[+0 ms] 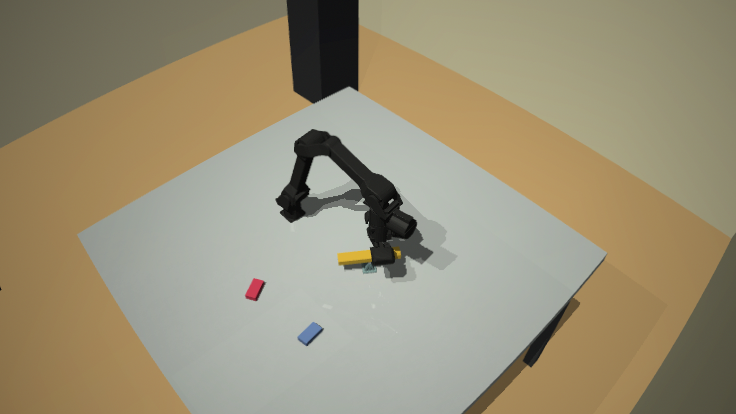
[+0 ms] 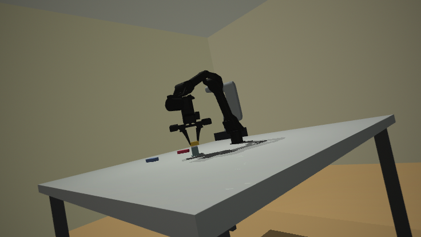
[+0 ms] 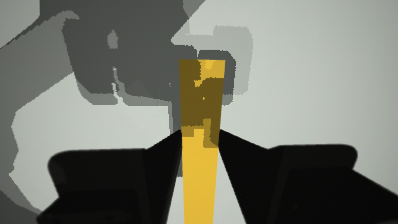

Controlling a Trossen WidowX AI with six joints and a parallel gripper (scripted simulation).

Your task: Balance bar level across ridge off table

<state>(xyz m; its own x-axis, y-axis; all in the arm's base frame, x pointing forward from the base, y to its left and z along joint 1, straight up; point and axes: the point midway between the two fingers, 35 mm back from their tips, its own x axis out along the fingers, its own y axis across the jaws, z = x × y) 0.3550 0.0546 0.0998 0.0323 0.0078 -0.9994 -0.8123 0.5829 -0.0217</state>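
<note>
In the top view, the black arm [image 1: 355, 164] [image 2: 219, 93] stands on the pale worktop [image 1: 437, 329] [image 2: 132, 182] [image 3: 310, 100] between its left and upper corners, nearer the upper-left edge, and bends over towards the middle. Its pincer [image 1: 382, 255] [image 2: 194, 143] [image 3: 199, 134] points down and is closed on the yellow bar [image 1: 355, 257] [image 2: 194, 143] [image 3: 200, 175], one finger on each long side. The grip sits off the bar's middle, towards the end nearer the worktop's right corner. The bar is clear of the worktop and looks about level, lying crosswise over the small grey-green ridge [image 1: 369, 268] [image 2: 195, 151], which shows below its middle; whether the two touch, I cannot tell. The other end of the bar points towards the lower-left edge. Well apart from the bar, on that side, a red block [image 1: 254, 289] [image 2: 183, 151] lies flat, nearer the lower-left edge than the bar is. A blue block [image 1: 310, 333] [image 2: 152, 160] also lies flat, farther from the left corner than the red one
</note>
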